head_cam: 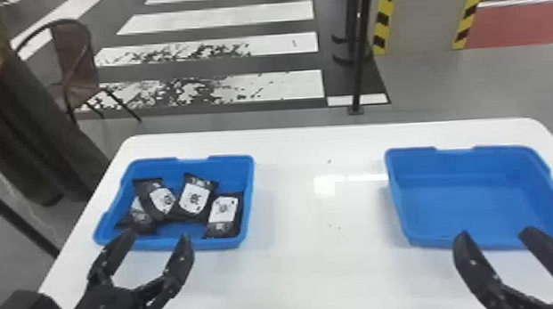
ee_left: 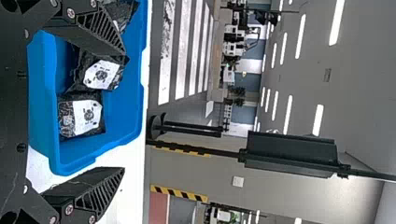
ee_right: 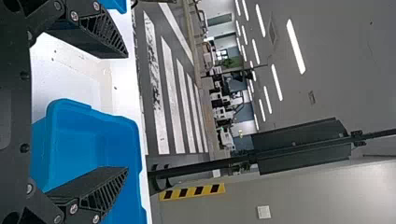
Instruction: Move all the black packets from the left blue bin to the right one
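4 black packets (ee_left: 88, 114) in blue bin (ee_left: 119, 107), gripper (ee_left: 122, 111) open

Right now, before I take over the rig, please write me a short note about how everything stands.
Left claw: open, empty, by the near side of the left bin.
Right claw: open, empty, by the near side of the right bin.
Four black packets lie in the left bin.
Done: no packet moved yet, it seems.
To do: transfer all four.

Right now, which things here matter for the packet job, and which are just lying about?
Part of the job:
- four black packets
- left bin, holding them
- right bin, their destination
- left tool
- right tool

Just around:
- chair
- black post
- striped pillar
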Tool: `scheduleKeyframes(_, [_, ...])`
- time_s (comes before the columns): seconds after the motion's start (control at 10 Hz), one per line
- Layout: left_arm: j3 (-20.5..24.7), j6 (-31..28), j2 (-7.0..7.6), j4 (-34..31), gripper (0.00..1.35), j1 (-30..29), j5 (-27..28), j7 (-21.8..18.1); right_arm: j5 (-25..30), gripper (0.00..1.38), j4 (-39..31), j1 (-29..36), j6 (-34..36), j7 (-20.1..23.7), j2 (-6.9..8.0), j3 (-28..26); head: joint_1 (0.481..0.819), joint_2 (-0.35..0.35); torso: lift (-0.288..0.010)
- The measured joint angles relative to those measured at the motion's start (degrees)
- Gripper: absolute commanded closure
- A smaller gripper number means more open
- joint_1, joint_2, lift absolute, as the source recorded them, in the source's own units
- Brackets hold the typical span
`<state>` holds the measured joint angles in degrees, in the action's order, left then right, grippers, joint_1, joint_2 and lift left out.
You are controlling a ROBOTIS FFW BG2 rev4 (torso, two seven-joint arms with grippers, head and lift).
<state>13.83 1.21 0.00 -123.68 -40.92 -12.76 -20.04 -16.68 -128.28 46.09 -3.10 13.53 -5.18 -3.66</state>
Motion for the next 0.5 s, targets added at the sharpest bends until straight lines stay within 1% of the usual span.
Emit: scheduleKeyframes(0.5, [0.0, -0.1, 0.00, 0.0, 0.16, 0.0, 0.0, -0.1, -0.1, 0.17, 0.1, 0.0, 0.0, 0.0, 0.00, 0.0, 0.695, 0.106, -0.140])
